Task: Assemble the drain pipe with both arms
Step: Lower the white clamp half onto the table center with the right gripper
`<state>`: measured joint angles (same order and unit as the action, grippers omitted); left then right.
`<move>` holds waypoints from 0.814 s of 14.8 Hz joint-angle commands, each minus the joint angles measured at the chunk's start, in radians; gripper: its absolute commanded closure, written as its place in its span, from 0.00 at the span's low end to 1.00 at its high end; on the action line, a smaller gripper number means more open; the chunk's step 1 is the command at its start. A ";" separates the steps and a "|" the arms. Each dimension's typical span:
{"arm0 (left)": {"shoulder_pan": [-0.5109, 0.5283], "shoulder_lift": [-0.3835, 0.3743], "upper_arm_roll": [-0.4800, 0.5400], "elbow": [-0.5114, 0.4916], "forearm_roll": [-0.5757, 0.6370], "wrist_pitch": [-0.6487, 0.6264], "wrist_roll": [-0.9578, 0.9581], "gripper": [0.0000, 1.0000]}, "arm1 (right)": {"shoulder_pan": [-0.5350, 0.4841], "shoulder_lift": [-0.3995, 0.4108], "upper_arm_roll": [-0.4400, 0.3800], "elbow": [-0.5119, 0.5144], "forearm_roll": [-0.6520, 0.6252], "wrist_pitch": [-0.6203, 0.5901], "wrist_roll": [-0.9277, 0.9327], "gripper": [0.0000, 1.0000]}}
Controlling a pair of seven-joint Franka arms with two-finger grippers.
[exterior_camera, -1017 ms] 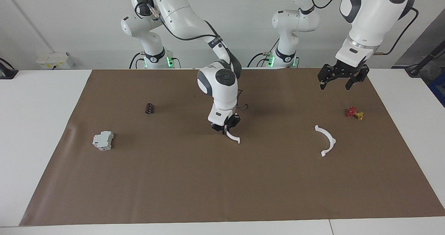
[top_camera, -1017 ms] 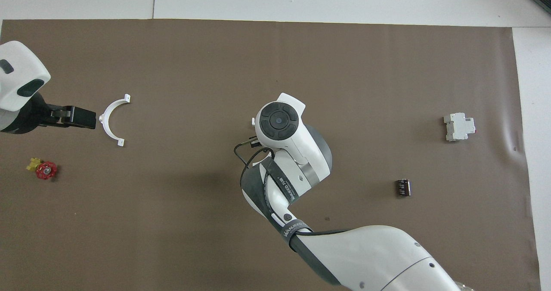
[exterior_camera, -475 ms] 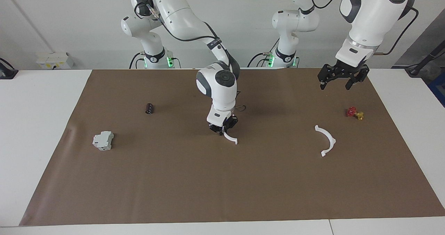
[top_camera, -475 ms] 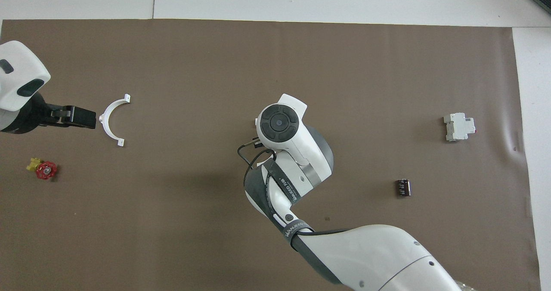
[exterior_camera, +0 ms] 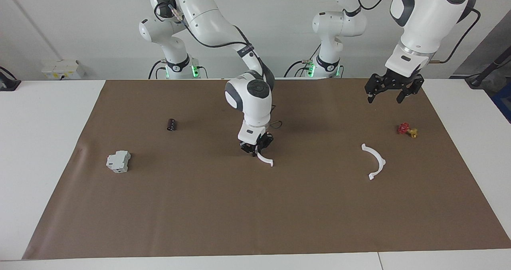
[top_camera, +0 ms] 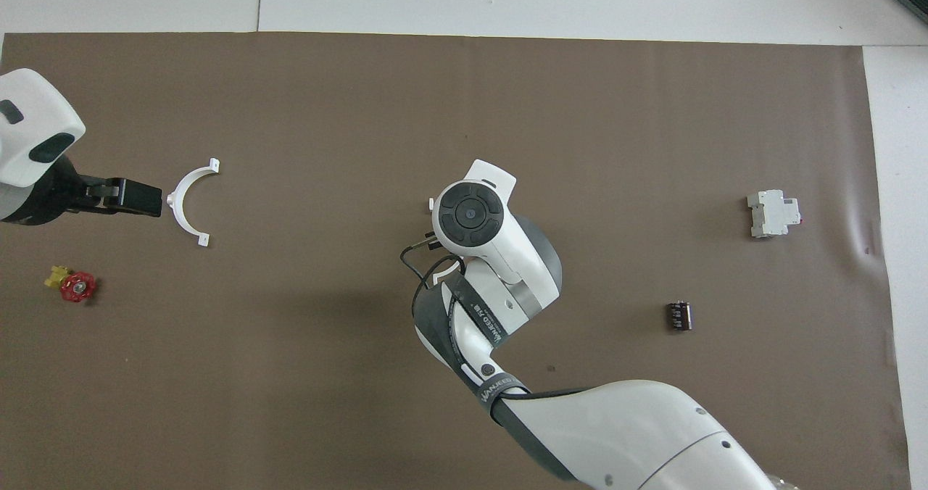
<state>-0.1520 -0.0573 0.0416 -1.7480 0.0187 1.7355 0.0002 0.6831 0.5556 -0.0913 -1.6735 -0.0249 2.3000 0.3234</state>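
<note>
- My right gripper point(exterior_camera: 255, 150) is down at the middle of the brown mat point(exterior_camera: 199, 214), fingertips pinched on the middle of the first white half-ring point(exterior_camera: 265, 160). One end of the arc trails out onto the mat, away from the robots. I judge the mid-arc grip keeps both end tabs exposed for mating.
- In the overhead view the right arm's wrist hides that grip; only slivers of the arc show.
- The second half-ring point(exterior_camera: 375, 160) lies flat and untouched toward the left arm's end, well apart from the first.
- My left gripper point(exterior_camera: 389, 91) waits with jaws spread wide and empty, up over the left arm's end of the mat.
- The red-and-yellow valve point(exterior_camera: 407, 130), grey block point(exterior_camera: 118, 161) and small dark cylinder point(exterior_camera: 171, 124) stay out of play.
- Judgement: joining has not begun.
</note>
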 commanded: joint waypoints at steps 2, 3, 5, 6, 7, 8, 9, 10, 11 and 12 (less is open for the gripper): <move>0.006 -0.012 -0.002 -0.021 -0.017 0.022 0.014 0.00 | -0.005 -0.009 0.005 -0.019 -0.021 0.019 0.005 0.00; 0.008 -0.012 -0.002 -0.021 -0.017 0.022 0.014 0.00 | -0.007 -0.026 0.005 -0.019 -0.015 0.010 0.006 0.00; 0.008 -0.012 -0.002 -0.022 -0.017 0.025 0.017 0.00 | -0.013 -0.069 0.005 -0.019 -0.004 -0.023 0.012 0.00; 0.008 -0.013 -0.002 -0.034 -0.017 0.045 0.017 0.00 | -0.028 -0.100 0.005 -0.019 -0.001 -0.048 0.029 0.00; 0.009 -0.021 0.000 -0.068 -0.017 0.082 0.017 0.00 | -0.046 -0.129 0.005 -0.019 0.008 -0.068 0.046 0.00; 0.011 -0.022 0.007 -0.094 -0.017 0.105 0.017 0.00 | -0.066 -0.161 0.005 -0.017 0.013 -0.091 0.054 0.00; 0.009 -0.019 0.021 -0.111 -0.017 0.123 0.018 0.00 | -0.092 -0.189 0.004 -0.011 0.013 -0.120 0.054 0.00; 0.009 -0.010 0.024 -0.122 -0.017 0.146 0.018 0.00 | -0.132 -0.222 0.004 -0.008 0.013 -0.149 0.052 0.00; 0.011 -0.003 0.026 -0.131 -0.017 0.174 0.018 0.00 | -0.169 -0.253 0.004 -0.006 0.011 -0.178 0.052 0.00; 0.012 0.011 0.026 -0.148 -0.017 0.205 0.018 0.00 | -0.197 -0.281 -0.002 0.000 0.011 -0.207 0.051 0.00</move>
<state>-0.1492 -0.0515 0.0660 -1.8501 0.0187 1.8728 0.0007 0.5531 0.3426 -0.1016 -1.6595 -0.0226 2.1419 0.3657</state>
